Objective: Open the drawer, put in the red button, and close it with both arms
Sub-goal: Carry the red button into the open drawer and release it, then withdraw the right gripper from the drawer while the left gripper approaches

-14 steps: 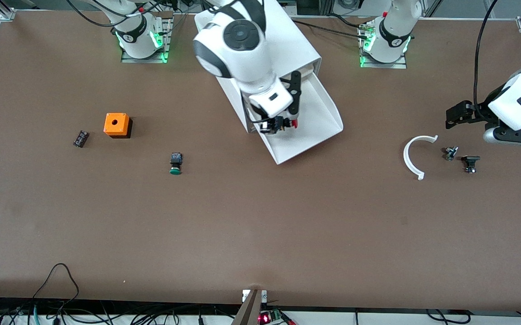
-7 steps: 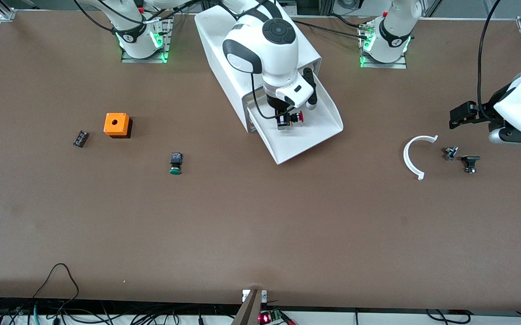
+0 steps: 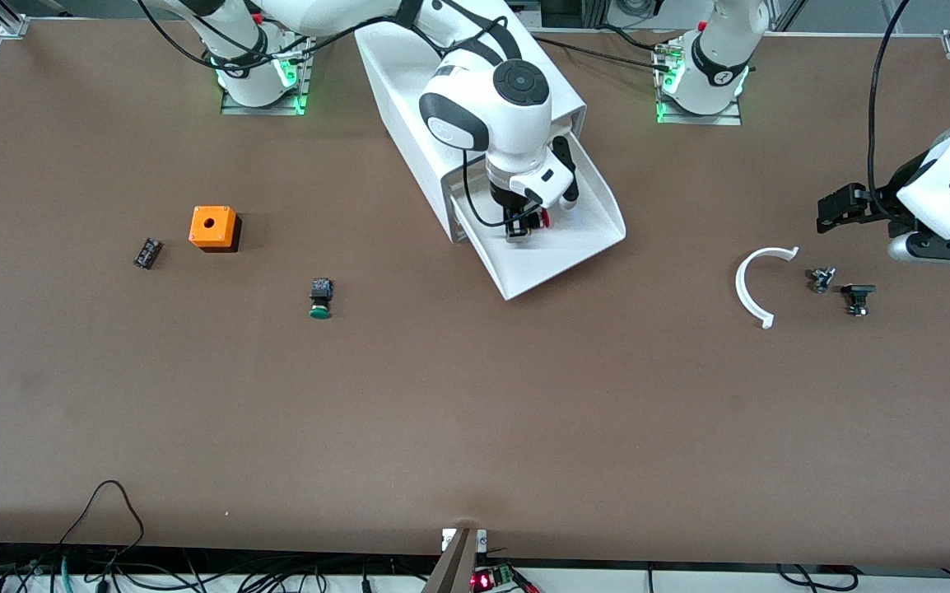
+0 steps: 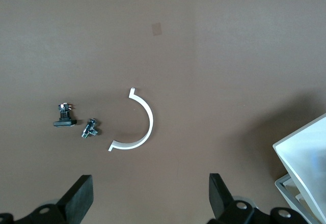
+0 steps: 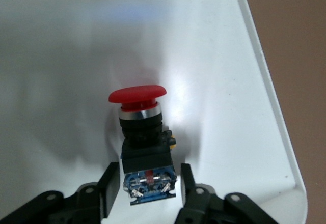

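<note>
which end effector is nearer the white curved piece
Left. The left end effector hovers high above the white curved piece, toward the left arm's end of the table. The right end effector is down in the open drawer around the red button.

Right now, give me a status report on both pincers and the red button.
Right pincer open, low in the open drawer, fingers either side of the red button. Left pincer open, waiting over white curved piece. Nothing blocking the drawer.
</note>
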Motion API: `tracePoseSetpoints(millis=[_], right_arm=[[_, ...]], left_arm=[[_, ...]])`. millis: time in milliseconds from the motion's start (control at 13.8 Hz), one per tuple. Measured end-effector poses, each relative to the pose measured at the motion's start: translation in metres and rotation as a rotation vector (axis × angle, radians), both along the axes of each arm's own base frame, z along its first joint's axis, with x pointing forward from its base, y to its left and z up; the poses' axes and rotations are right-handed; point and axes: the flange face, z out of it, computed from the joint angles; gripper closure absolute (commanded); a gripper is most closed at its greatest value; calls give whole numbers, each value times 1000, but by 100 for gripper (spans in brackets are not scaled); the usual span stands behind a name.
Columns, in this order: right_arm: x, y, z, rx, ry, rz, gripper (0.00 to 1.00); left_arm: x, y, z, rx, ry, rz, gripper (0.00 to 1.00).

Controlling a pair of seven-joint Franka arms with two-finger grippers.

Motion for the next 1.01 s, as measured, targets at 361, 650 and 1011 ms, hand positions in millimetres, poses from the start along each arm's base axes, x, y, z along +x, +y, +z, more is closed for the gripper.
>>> tracePoseSetpoints(millis=[361,650,1011], right_arm=[[24,-6,53,86,-59,-219,0],[82,-56,136,187,-151,-414,0],[172,-178,146,181,-128,-821,0]], left_arm=[[0,1,0,2,0,2,0],[1,-5,-3,16,6,-1,0],[15,-19,-59,-28,107,-17,0]])
